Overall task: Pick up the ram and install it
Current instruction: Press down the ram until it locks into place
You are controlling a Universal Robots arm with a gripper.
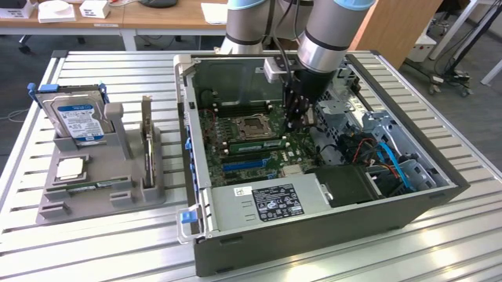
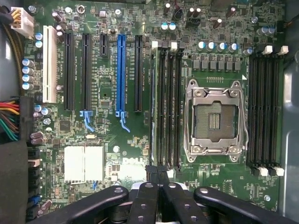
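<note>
The tabletop [image 1: 94,247] carries an open computer case [image 1: 314,235] with its power supply [image 1: 267,202] at the near edge. On the exterior view's left is a grey holder [image 1: 94,194]. A thin green strip [image 1: 86,187] lies in its front groove, too small to identify. Behind it a card [image 1: 147,138] stands on edge, and a hard drive [image 1: 79,120] stands upright.

Past the power supply lies the motherboard, where the ram [image 1: 255,144] seems to sit on edge in the memory slots just beside the empty socket [image 1: 253,125].

The end effector [image 1: 297,126] hangs from the arm [image 1: 325,35], down inside the case and close over the end of those slots. In the wrist view the end effector [image 2: 157,170] has its fingers pressed together with nothing between them. Their tips are above the end of the slot bank [image 2: 167,102], which lies between the blue slot [image 2: 121,74] and the socket [image 2: 215,119]. Whether the tips touch the ram cannot be told.

Desks stand beyond the tabletop.
</note>
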